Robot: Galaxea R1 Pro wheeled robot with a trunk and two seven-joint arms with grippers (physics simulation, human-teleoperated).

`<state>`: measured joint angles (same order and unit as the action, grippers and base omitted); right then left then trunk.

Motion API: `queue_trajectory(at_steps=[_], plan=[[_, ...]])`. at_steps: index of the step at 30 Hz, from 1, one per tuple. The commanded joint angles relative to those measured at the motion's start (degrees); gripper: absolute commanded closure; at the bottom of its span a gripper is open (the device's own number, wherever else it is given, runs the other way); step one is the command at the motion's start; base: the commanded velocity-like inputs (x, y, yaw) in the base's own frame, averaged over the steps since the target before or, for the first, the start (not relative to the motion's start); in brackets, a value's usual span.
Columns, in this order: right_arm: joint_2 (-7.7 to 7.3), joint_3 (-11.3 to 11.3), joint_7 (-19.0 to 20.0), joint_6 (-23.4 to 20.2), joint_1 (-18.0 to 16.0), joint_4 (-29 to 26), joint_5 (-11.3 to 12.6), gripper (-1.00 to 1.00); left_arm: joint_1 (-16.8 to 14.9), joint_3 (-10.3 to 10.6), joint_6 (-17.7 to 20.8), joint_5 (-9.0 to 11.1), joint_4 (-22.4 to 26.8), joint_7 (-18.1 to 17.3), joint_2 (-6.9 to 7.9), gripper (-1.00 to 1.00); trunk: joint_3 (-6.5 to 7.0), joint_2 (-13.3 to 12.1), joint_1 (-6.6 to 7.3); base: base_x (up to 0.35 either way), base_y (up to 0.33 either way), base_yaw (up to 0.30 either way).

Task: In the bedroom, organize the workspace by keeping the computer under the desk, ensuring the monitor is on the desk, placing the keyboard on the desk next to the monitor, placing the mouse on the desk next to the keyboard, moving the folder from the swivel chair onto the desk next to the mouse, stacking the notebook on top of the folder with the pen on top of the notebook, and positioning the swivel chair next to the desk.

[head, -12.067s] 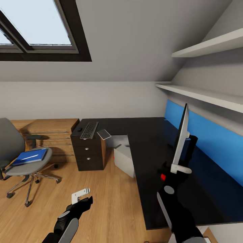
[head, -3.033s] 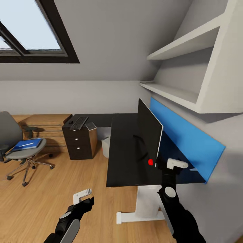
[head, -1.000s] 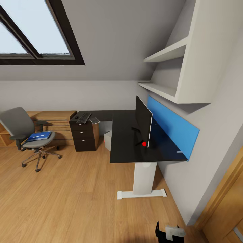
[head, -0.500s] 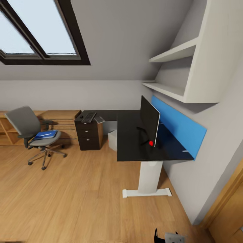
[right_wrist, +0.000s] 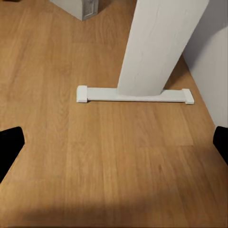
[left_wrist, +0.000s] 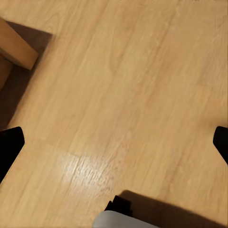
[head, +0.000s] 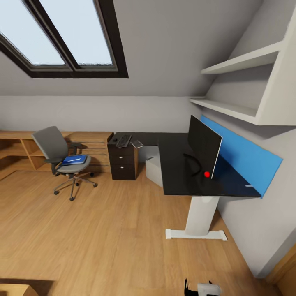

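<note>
Scanning left to right. Chair (head: 61, 156) parked well apart from desk (head: 181, 172), at 9 o'clock of drawer unit; folder (head: 75, 159) lying flat on seat, pen apparently on top. Keyboard (head: 123, 140) and notebook (head: 137, 144) left on desk's far wing, above drawers. Computer (head: 153, 170) kept under desk. Monitor (head: 203, 146) stood upright on desk, at 3 o'clock. Left gripper (left_wrist: 114, 142) spread wide over bare floor, nothing held. Right gripper (right_wrist: 114, 142) likewise spread, empty, aimed at desk's white leg (right_wrist: 159, 47). Mouse too small to tell.
</note>
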<state>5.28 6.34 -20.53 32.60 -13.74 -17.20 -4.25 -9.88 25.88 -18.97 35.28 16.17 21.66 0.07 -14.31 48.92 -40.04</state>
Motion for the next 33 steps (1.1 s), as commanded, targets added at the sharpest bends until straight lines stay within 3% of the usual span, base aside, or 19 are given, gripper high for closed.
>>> queue_trajectory(at_steps=[1,8,18,24,33], plan=[[0.00,0.2,0.0,0.0,0.0,0.1,-0.4,-1.00,0.0,0.5,-0.2,0.4,0.0,0.3,0.02,-1.00,-0.08,0.1,-0.01,0.094,0.318,0.002],[0.00,0.2,0.3,0.0,-0.1,0.1,-0.5,-1.00,0.0,0.6,-0.2,0.4,0.0,0.3,0.02,-1.00,-0.09,0.1,-0.01,0.182,0.284,0.001],[0.01,0.2,0.3,0.0,0.0,0.6,-0.6,-1.00,0.0,0.6,-0.2,0.3,0.0,0.3,-0.04,-1.00,-0.09,0.1,-0.01,0.309,0.173,0.271],[0.00,0.2,0.4,0.0,0.0,0.8,-0.5,-1.00,0.0,0.6,-0.2,0.3,0.0,0.3,-0.12,-1.00,-0.19,0.1,-0.01,0.326,0.065,0.234],[-0.08,0.2,0.4,0.0,0.0,0.9,-0.5,-1.00,0.0,0.7,-0.2,0.3,0.0,0.3,-0.38,-1.00,-0.26,0.1,-0.01,0.333,0.025,0.049]])
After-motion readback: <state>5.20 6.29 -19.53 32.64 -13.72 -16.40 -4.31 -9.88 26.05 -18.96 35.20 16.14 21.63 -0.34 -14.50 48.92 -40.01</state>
